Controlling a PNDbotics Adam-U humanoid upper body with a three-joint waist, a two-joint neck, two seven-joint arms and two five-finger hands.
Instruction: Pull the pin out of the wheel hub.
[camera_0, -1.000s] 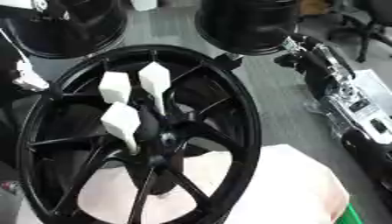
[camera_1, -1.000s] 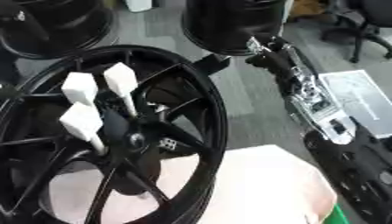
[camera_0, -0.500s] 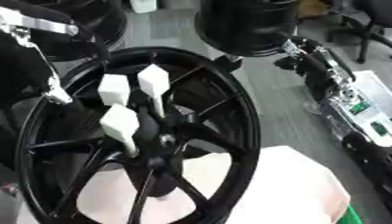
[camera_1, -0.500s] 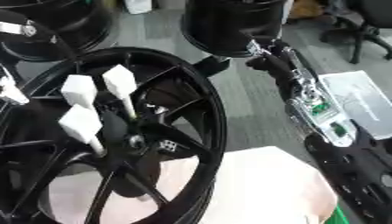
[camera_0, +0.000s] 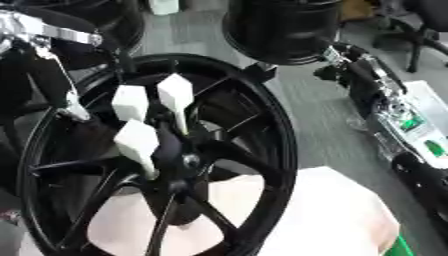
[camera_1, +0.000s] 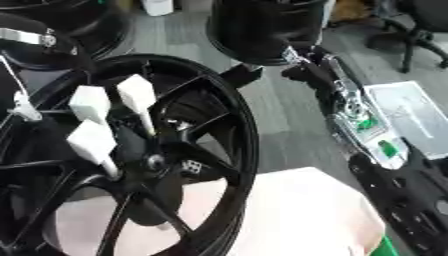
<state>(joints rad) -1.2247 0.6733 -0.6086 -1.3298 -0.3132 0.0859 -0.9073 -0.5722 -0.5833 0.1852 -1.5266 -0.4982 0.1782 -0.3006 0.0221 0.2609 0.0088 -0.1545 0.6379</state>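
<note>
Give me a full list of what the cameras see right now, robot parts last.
wheel: one, black, spoked, fills the left and centre, standing tilted.
wheel hub: one, black, at the meeting of the spokes, low centre-left.
pins: three, white block-shaped heads on thin stems, clustered just above the hub.
pale pad: one, pinkish-white, under and to the right of the wheel.
black drum: one, top centre, behind the wheel.
second dark wheel: one, black, top left, partly cut off.
office chair: one, dark, top right corner.
left arm: black with a silver joint, upper left; its hand cannot be made out.
right arm: black and silver with green parts, along the right side; fingers not clear.
</note>
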